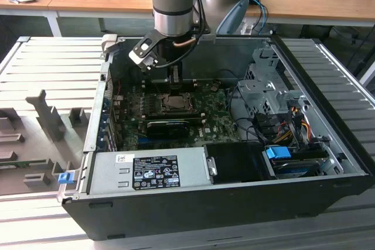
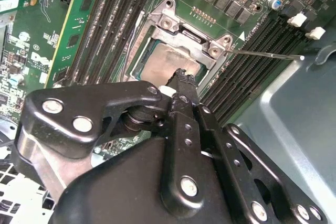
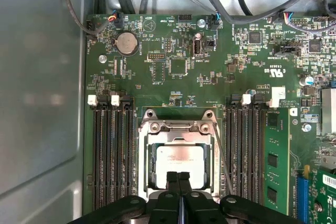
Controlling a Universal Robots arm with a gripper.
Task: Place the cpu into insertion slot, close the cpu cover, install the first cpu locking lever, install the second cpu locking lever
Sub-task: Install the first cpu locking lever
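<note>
The cpu (image 3: pixel 181 158), a pale square chip with a grey metal top, lies in the insertion slot (image 1: pixel 173 103) on the green motherboard. The silver cpu cover (image 3: pixel 178 129) lies down around it, with the chip showing through its window. My gripper (image 3: pixel 178 181) is shut with nothing between its black fingers, its tips at the chip's near edge by the cover's rim. In the second wrist view the fingertips (image 2: pixel 182 77) sit right over the cpu (image 2: pixel 160 64). A thin metal locking lever (image 2: pixel 268 54) juts from the socket's corner across the memory slots; a second lever (image 3: pixel 221 153) runs along the cover's other side.
The open computer case (image 1: pixel 328 115) has metal walls all round. Black memory slots (image 3: pixel 113 150) flank the socket on both sides. A memory module stands just in front of the socket, the power supply (image 1: pixel 146 171) beyond it. Cables (image 1: pixel 281 127) crowd the exterior view's right.
</note>
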